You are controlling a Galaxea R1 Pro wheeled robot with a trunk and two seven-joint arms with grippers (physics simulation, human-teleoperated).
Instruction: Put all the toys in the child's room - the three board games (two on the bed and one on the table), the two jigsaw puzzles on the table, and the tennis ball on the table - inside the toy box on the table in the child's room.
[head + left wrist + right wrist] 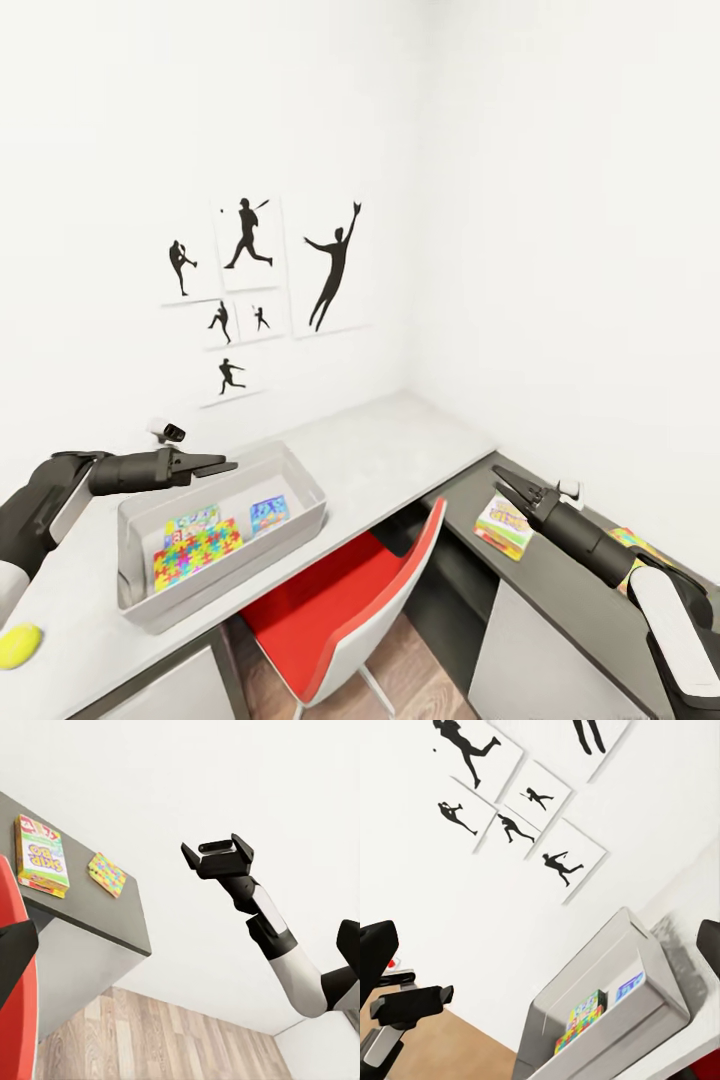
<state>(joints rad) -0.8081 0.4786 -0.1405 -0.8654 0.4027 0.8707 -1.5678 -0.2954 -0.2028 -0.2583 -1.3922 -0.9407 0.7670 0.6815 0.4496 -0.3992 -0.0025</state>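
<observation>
The grey toy box [300, 515] stands on the light table [400, 450]; it also shows in the right wrist view [607, 982]. Inside lie a colourful jigsaw puzzle [197, 552], a board game [192, 522] and a small blue box [269, 512]. My left gripper [226, 465] hovers open over the box's back rim, holding nothing. A yellow tennis ball [18, 645] rests on the table at the near left. A Skip-Bo board game [505, 525] [41, 855] lies on the dark desk [560, 590]. My right gripper [500, 478] [217, 855] hangs open just above its far edge. Another colourful flat box [635, 545] [107, 874] lies beyond my right arm.
A red chair [340, 610] sits tucked in the corner between the light table and the dark desk. Sports silhouette pictures [250, 290] hang on the wall. A small white and black camera [168, 432] sits on my left gripper. Wooden floor [150, 1042] lies below.
</observation>
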